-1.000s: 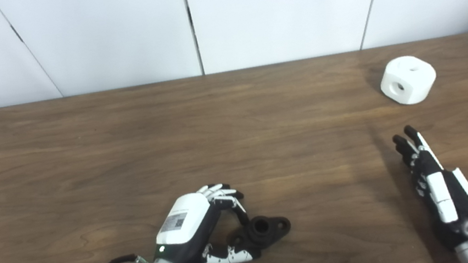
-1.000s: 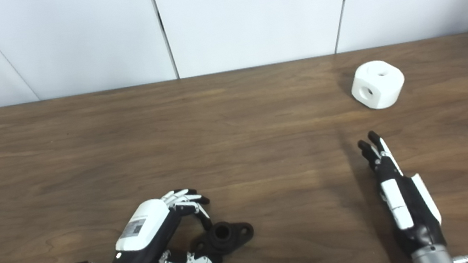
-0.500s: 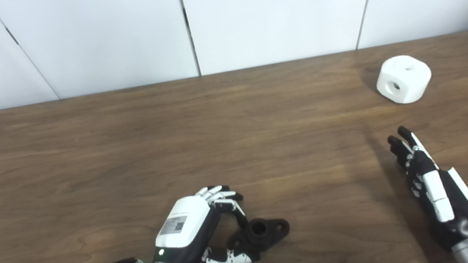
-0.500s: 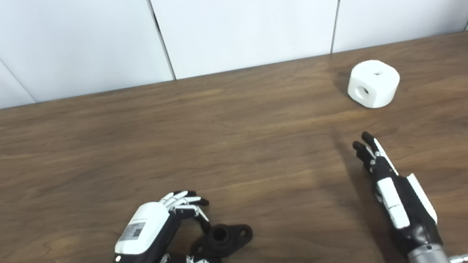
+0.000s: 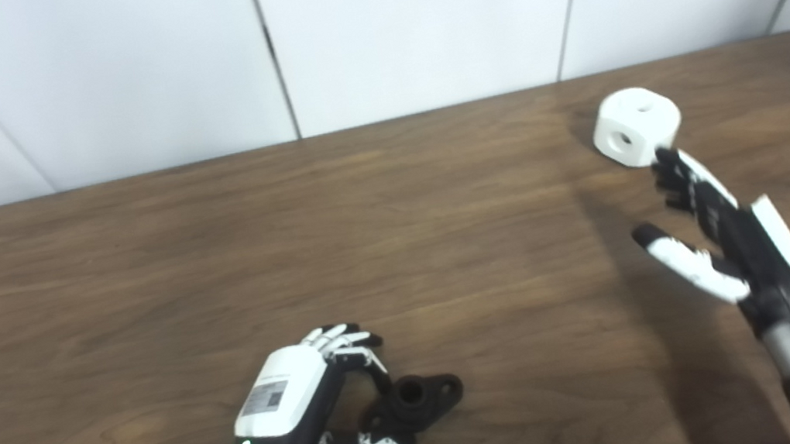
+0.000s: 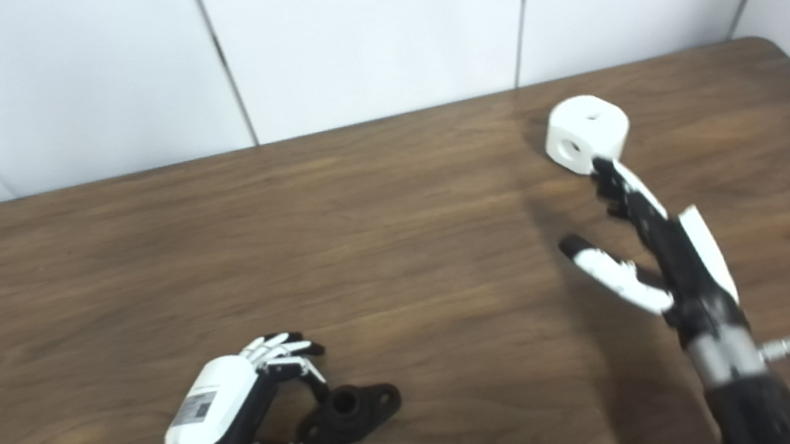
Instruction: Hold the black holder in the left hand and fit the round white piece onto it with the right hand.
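Nearest the camera, the left hand (image 5: 289, 402) is curling its fingers and thumb around the black holder (image 5: 415, 401), which is lying on the wooden table (image 5: 139, 291); whether the grip is firm cannot be told. Farther out, the right hand (image 5: 718, 236) is reaching with fingers spread and empty toward the round white piece (image 5: 636, 125), its fingertips (image 5: 664, 162) just beside it. The pick-up is in hand; next calls for closing around that piece. Nothing else is standing in the way

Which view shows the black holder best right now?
Neither view clearly wins. The right eye view shows the black holder with bore and lug visible, the left hand around its near end. The left eye view shows the same.
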Controlling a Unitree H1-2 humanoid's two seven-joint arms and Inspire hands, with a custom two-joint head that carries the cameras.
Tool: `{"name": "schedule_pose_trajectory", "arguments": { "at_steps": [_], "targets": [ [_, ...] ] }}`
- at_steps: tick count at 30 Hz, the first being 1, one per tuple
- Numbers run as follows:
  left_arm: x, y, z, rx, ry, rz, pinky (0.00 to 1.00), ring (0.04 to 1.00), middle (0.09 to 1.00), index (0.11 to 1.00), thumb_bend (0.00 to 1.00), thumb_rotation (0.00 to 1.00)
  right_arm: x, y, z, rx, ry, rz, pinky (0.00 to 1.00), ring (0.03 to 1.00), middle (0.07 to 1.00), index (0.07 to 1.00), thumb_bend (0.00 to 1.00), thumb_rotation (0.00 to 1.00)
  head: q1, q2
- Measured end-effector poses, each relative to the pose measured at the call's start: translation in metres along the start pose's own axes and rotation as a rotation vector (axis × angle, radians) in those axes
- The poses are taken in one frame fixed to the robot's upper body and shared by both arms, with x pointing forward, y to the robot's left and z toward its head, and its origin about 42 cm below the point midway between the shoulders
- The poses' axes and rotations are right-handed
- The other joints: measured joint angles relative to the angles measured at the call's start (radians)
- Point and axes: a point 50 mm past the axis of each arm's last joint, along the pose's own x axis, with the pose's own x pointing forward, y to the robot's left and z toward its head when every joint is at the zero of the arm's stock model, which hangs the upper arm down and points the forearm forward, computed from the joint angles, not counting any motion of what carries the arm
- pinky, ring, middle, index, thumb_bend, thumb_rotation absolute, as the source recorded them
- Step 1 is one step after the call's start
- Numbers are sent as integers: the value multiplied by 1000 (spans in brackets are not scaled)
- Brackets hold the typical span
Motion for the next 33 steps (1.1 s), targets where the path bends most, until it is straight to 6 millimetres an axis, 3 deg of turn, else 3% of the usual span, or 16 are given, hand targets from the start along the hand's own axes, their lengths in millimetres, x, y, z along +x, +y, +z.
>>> {"name": "schedule_pose_trajectory", "arguments": {
  "at_steps": [8, 14, 20, 27, 33],
  "targets": [
    [-2, 2, -6, 15, -12, -6, 902, 885, 809, 488, 518, 48, 37, -20, 15, -158, -27, -111, 848, 893, 907, 896, 771, 485, -95, -28],
    [-5, 4, -11, 17, -29, -15, 911, 890, 810, 488, 517, 48, 71, -27, 18, -290, -2, -191, 915, 952, 940, 877, 768, 441, -123, -48],
    [-5, 4, -14, 14, -38, -18, 918, 898, 813, 489, 517, 49, 100, -21, 20, -342, 3, -198, 914, 985, 959, 867, 775, 373, -134, -55],
    [-8, 3, -15, 8, -33, -19, 926, 904, 817, 489, 517, 49, 140, -22, 15, -454, 18, -176, 854, 991, 977, 859, 804, 383, -140, -61],
    [-8, 3, -16, 10, -34, -19, 927, 903, 819, 489, 517, 50, 167, -5, 13, -523, 66, -134, 936, 1000, 991, 807, 823, 400, -144, -67]
  ]
}}
